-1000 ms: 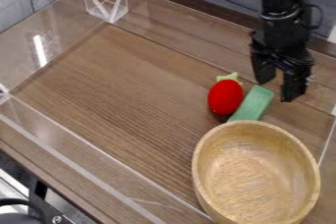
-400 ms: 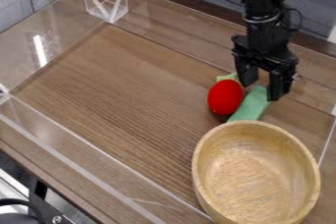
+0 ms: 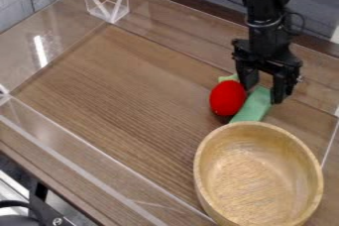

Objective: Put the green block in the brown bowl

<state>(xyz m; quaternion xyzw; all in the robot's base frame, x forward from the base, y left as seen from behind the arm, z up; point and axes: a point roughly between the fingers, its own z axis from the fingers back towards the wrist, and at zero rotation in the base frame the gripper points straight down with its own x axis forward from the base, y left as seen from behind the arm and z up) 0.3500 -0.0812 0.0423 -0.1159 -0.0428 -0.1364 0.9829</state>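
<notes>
A second ago my black end effector (image 3: 268,79) was off to the right of the flat, mint-green rectangular block (image 3: 252,105); now I have shifted across so that my spread fingers are at the block's far end. I am wide apart and grasping nothing. The block itself has not moved: it lies on the brown wooden tabletop (image 3: 113,86), between me and the large round light-brown wooden bowl (image 3: 208,184), still outside its rim. The round red strawberry-like toy with a green top (image 3: 228,98) sits right beside the block, on its left in the view.

For the task, I judge that the approach is nearly lined up and the grasp comes next. I should settle around the block before closing, as a finger could nudge or catch the red toy.
</notes>
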